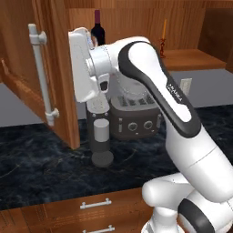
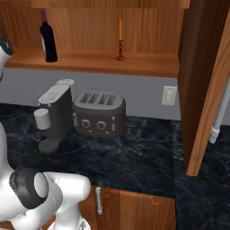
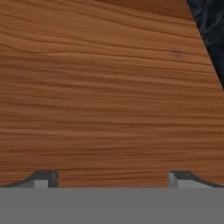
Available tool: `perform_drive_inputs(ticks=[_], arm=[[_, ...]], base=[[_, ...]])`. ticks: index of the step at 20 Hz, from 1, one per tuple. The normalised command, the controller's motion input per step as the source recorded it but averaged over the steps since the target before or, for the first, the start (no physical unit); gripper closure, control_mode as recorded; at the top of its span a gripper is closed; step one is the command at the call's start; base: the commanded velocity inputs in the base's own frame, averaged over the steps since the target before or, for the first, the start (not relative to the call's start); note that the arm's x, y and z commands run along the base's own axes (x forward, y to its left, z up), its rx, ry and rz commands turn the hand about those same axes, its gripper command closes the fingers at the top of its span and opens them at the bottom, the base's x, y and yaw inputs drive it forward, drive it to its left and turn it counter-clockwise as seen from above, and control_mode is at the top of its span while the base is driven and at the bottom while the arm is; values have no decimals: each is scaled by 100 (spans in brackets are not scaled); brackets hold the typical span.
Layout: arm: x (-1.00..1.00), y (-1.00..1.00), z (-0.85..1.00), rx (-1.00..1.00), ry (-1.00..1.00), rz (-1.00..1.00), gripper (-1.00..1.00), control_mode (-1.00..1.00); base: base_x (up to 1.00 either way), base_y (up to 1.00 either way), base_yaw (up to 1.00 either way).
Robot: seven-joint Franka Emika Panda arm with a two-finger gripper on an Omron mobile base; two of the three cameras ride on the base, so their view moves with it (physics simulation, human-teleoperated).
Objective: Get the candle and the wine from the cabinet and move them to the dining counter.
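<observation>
Kitchen: black counter (image 2: 134,152) with toaster (image 2: 99,113) and coffee machine (image 2: 55,114). Cabinet (image 1: 59,68) doors open; wine (image 2: 47,38) stands left on the shelf (image 2: 148,65), candle (image 2: 120,40) well apart to its right. End effector (image 3: 113,178) released, empty, facing wood close up.

left/right base: behind arm, facing cabinet (image 1: 59,68) shelf (shared) | hand: close against wood panel (image 3: 109,87)
</observation>
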Motion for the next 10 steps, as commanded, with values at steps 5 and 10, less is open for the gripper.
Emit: perform_drive_inputs(ticks=[5, 10], arm=[[-14, 84, -4, 0, 0, 0, -100, -100], [-10, 76, -9, -1, -2, 0, -100, -100]], base=[[0, 0, 0], [0, 0, 0]])
